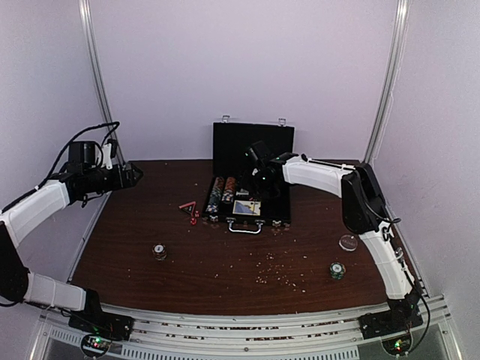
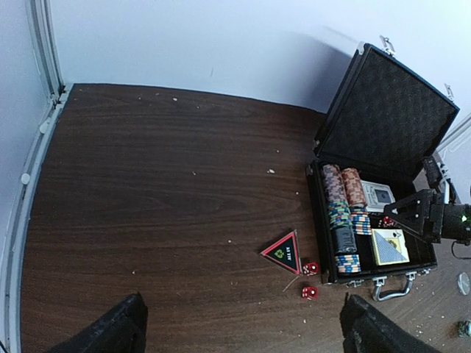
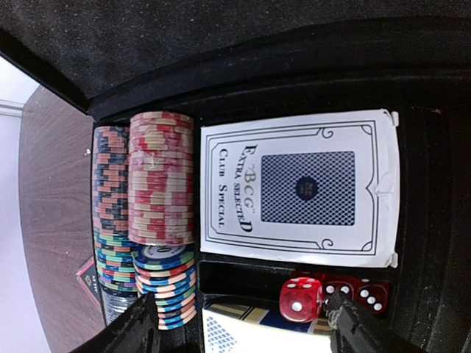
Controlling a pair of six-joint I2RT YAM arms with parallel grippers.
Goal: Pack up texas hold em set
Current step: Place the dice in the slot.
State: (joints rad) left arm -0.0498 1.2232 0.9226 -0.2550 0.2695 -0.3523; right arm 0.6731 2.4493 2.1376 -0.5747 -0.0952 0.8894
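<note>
Partly packed, the open case (image 1: 251, 184) sits directly under the right gripper (image 3: 243, 327), jaws apart over the dice (image 3: 324, 294), deck (image 3: 300, 187) and chip rows (image 3: 160, 176) inside, while loose dice (image 2: 309, 280), a triangular marker (image 2: 283, 252) and two chip stacks (image 1: 160, 251) lie outside, the dice and marker just ahead of the spread, empty left gripper (image 2: 239, 323).

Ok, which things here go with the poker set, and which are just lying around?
Poker set: open case, chip rows, card deck, dice in it, loose dice, triangular marker, stray chip stack.
Lying about: crumbs, clear round disc.
</note>
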